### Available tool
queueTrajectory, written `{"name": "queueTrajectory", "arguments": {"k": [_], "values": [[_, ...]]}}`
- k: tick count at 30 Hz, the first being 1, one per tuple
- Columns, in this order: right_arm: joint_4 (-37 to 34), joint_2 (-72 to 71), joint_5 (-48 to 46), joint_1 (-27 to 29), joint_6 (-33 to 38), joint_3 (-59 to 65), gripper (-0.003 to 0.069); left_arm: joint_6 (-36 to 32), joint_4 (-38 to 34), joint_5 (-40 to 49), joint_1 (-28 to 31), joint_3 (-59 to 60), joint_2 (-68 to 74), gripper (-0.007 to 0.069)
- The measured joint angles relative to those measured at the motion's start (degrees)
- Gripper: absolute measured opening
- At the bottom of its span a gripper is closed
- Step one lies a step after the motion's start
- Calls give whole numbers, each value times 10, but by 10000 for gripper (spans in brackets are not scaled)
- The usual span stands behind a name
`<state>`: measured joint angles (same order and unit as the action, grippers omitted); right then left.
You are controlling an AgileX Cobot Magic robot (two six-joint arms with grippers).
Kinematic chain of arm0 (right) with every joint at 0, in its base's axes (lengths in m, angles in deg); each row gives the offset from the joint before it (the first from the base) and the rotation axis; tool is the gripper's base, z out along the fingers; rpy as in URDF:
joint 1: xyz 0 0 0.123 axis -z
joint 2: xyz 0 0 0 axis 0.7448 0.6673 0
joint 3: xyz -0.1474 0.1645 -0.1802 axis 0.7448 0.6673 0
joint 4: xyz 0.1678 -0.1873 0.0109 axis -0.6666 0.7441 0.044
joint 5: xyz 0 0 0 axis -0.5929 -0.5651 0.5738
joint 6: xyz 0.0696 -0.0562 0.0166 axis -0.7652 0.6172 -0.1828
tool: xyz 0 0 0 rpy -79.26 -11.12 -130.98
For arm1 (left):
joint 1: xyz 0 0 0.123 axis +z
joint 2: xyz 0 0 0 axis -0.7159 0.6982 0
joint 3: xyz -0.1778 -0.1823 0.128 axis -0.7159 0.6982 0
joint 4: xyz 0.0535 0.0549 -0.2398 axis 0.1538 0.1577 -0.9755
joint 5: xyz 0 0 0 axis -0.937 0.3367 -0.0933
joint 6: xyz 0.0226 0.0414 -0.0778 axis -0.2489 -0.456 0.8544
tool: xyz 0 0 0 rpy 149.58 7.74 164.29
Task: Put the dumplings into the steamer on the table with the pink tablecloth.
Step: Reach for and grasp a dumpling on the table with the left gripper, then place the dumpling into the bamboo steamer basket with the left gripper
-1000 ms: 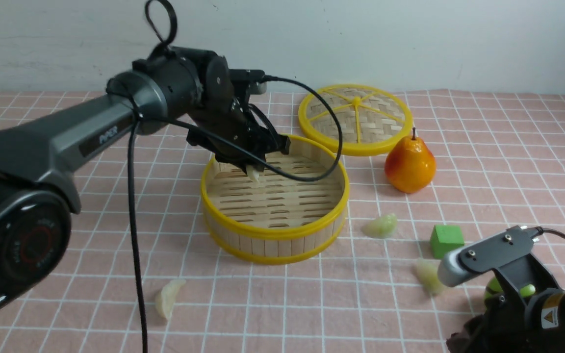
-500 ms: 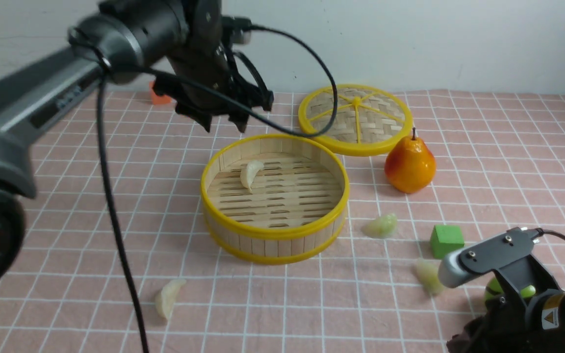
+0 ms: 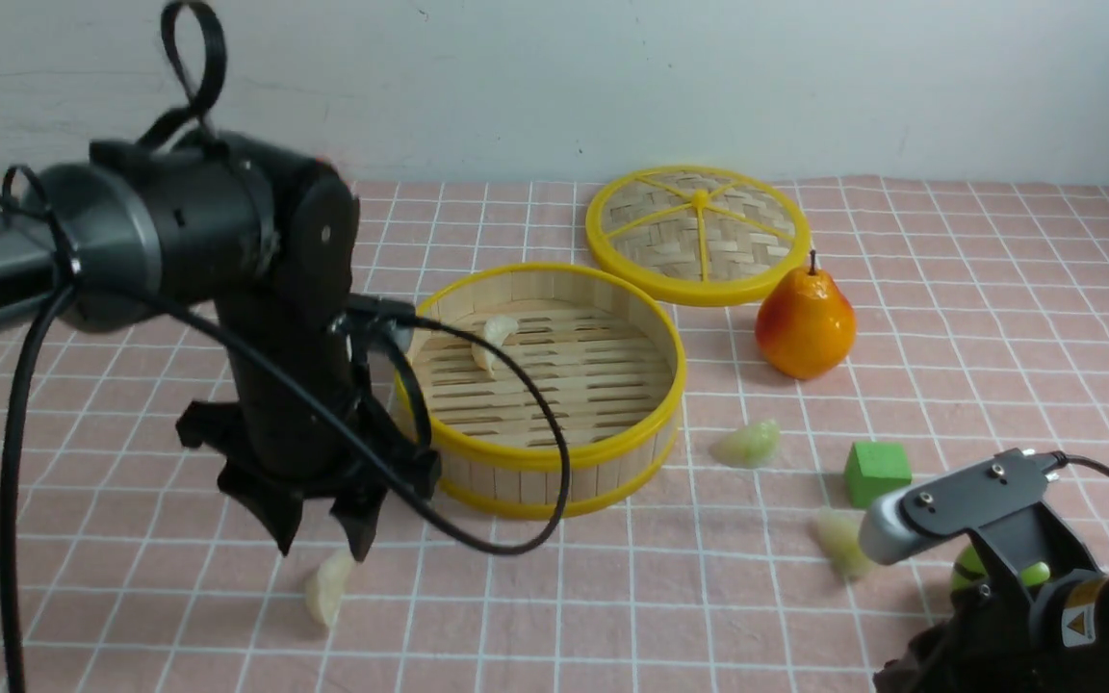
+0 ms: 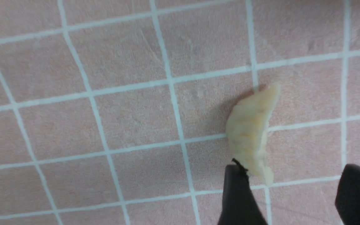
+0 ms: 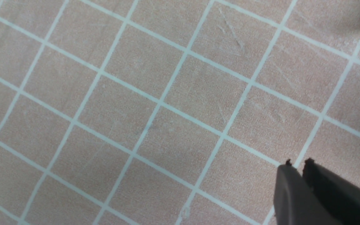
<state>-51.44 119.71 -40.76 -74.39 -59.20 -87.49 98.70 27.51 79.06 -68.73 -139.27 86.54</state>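
So the pink tablecloth (image 3: 612,597) with its white grid took up most of the frame, and everything sat on that. The left arm (image 3: 198,221) came in from the left edge, pretty big, and its gripper (image 3: 319,539) hung at the lower left with its jaws spread apart and nothing between them, right by a pale dumpling (image 3: 326,589). The right arm (image 3: 1026,577) filled the lower right corner. Its fingertips (image 5: 308,168) showed in the right wrist view, nearly together, with just a thin gap and nothing held.

The steamer (image 3: 554,462) was the next biggest thing, around the middle of the frame, with one dumpling (image 3: 495,343) already lying on its slats, toward the upper left part of the floor. The woven lid (image 3: 699,231) with the yellow rim lay flat at upper center, just behind the steamer. An orange-red pear (image 3: 805,324) stood right beside the lid, at upper right.

Down to the small stuff: a green cube (image 3: 877,474) sat right of center, a greenish dumpling (image 3: 749,445) was between it and the steamer, and another pale one (image 3: 841,542) lay just below the cube, close to the right arm. Something green (image 3: 970,566) was partly hidden behind that arm, couldn't tell what.
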Motion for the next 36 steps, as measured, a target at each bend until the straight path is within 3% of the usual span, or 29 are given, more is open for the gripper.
{"name": "queueTrajectory", "arguments": {"k": [5,9,15,19,25,30,36], "values": [[0,0,2,0,0,0,69,47,18,-117,0,64,3,409],[0,0,3,0,0,0,74,56,39,-142,0,68,19,370],[0,0,4,0,0,0,77,58,45,-149,0,68,32,155],[0,0,4,0,0,0,76,58,40,-117,0,48,29,160],[0,0,7,0,0,0,81,42,-25,-95,0,-36,-15,160],[0,11,12,0,0,0,85,-43,-106,-198,-8,-110,-9,160],[-1,23,13,0,0,0,86,-60,-70,-235,-24,-142,67,160]]}}
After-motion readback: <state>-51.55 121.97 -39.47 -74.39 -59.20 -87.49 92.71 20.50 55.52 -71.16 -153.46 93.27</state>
